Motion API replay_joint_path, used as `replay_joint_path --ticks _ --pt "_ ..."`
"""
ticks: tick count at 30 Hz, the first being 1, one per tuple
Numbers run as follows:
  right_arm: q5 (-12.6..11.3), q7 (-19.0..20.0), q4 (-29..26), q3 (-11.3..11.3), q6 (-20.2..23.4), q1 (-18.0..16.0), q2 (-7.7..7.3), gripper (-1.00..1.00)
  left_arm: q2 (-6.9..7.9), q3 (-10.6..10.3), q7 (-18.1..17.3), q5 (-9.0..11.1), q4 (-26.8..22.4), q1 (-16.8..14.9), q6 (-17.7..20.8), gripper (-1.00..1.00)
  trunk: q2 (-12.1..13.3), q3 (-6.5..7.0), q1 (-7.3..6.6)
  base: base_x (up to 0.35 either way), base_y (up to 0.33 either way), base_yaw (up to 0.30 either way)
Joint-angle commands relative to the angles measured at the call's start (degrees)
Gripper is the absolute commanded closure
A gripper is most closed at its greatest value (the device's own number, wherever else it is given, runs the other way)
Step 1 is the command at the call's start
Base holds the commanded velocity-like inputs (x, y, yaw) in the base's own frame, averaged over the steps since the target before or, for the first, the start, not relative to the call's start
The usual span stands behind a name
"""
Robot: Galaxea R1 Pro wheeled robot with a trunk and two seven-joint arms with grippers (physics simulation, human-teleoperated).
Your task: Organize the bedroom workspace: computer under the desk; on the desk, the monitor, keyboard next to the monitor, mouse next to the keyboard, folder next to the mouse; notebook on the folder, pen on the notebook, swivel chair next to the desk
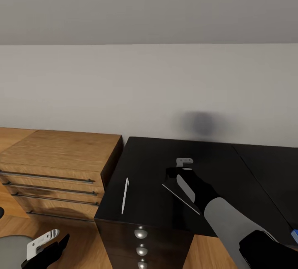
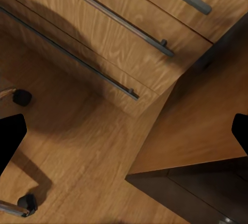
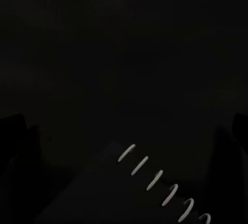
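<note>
My right gripper (image 1: 177,171) hovers open over the glossy black desk (image 1: 153,165), its arm reaching in from the lower right. The notebook (image 1: 180,198) lies under the wrist, showing a thin pale edge. Its white spiral binding (image 3: 155,175) sits between the spread fingers (image 3: 13,131) in the right wrist view, with the dark desk top beyond. The white pen (image 1: 125,195) lies on the desk to the left of the gripper. A sliver of the blue folder (image 1: 294,236) peeks in at the right edge. My left gripper (image 1: 58,247) hangs open low at the left, above the swivel chair's grey seat (image 1: 12,252).
A low light-wood dresser (image 1: 54,157) with long bar handles (image 2: 111,12) stands against the desk's left end. The desk's drawers with round silver knobs (image 1: 140,232) face me. Chair casters (image 2: 27,202) rest on the wooden floor (image 2: 77,146). A plain wall rises behind.
</note>
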Motion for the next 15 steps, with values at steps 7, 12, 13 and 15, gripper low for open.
replay_joint_path --ticks 7,12,13,15 --pt "-0.58 -0.54 -0.01 0.35 0.17 -0.04 -0.06 -1.0 0.02 -0.01 0.38 0.6 -0.13 0.01 0.27 -1.0 -0.03 -0.05 0.0 0.0 0.0 0.0" --pt "-0.58 -0.54 0.0 0.35 0.17 -0.05 -0.06 -1.0 0.02 0.0 0.38 0.6 -0.13 0.01 0.28 -1.0 -1.63 -0.77 0.88 0.0 0.0 0.0" --pt "-0.59 -0.54 0.0 0.35 0.17 -0.05 -0.06 -1.0 0.02 -0.02 0.38 0.6 -0.13 0.01 0.28 -1.0 -2.03 -0.95 1.1 0.0 0.0 0.0" --pt "-0.59 -0.54 0.01 0.35 0.17 -0.05 -0.03 -1.0 0.02 -0.01 0.38 0.6 -0.13 0.01 0.28 -1.0 -2.03 -0.95 1.1 0.0 0.0 0.0"
